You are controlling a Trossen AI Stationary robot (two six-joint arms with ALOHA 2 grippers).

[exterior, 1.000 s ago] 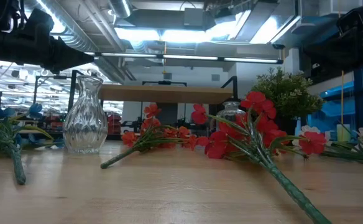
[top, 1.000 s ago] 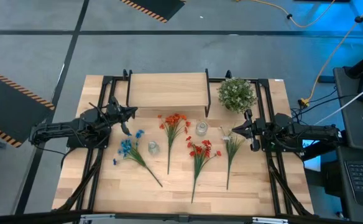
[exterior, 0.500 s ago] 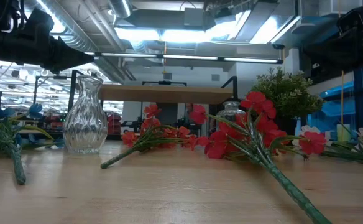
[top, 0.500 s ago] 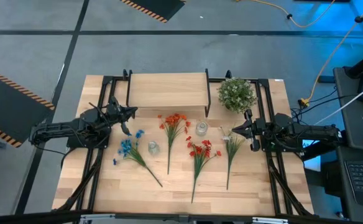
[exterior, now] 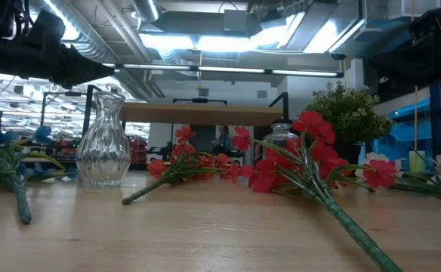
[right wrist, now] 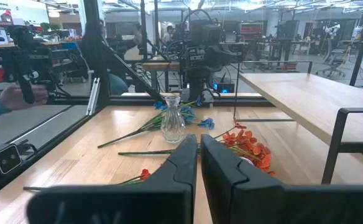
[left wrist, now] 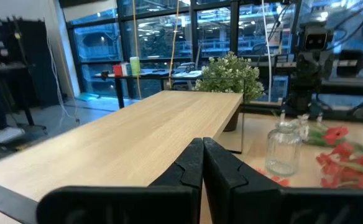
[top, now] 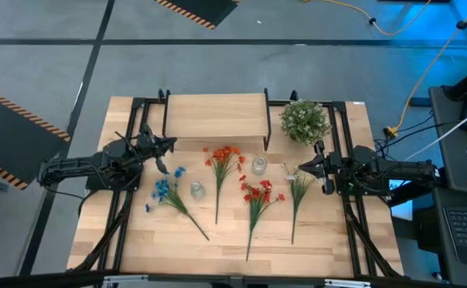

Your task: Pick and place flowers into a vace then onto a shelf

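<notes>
High view: four sprigs lie flat mid-table, none picked yet. Blue sprig [top: 168, 192] left of centre, blooms upper left, stem running to lower right. Orange-red sprig [top: 221, 164] centre, long axis near vertical in frame, blooms at top. Red sprig [top: 256, 196] right of centre, blooms up, stem down w/ slight left lean. Small white sprig [top: 297, 188] further right, blooms up, stem down. Clear glass vase [top: 197, 190] stands between blue & orange-red sprigs; second clear glass vase [top: 259, 165] between orange-red & red. Light-wood shelf on black legs [top: 215, 117] top centre, bare. Left gripper [top: 163, 154] hovers at left, above blue blooms; right gripper [top: 307, 170] at right, by white blooms.

Low view: ribbed vase [exterior: 104, 140] upright at left; red sprig's stem [exterior: 341, 215] angles toward lower right.

Left wrist view: dark fingers [left wrist: 222, 174] pressed together, holding nothing; shelf board ahead.

Right wrist view: fingers [right wrist: 181, 163] nearly together, thin gap, nothing held.

Risks, imo: stems thin & flat on wood, so a pinch may slip or miss; vase necks narrow & glass light, so an off-axis stem insertion could tip one; red & white sprigs lie close, may snag.
</notes>
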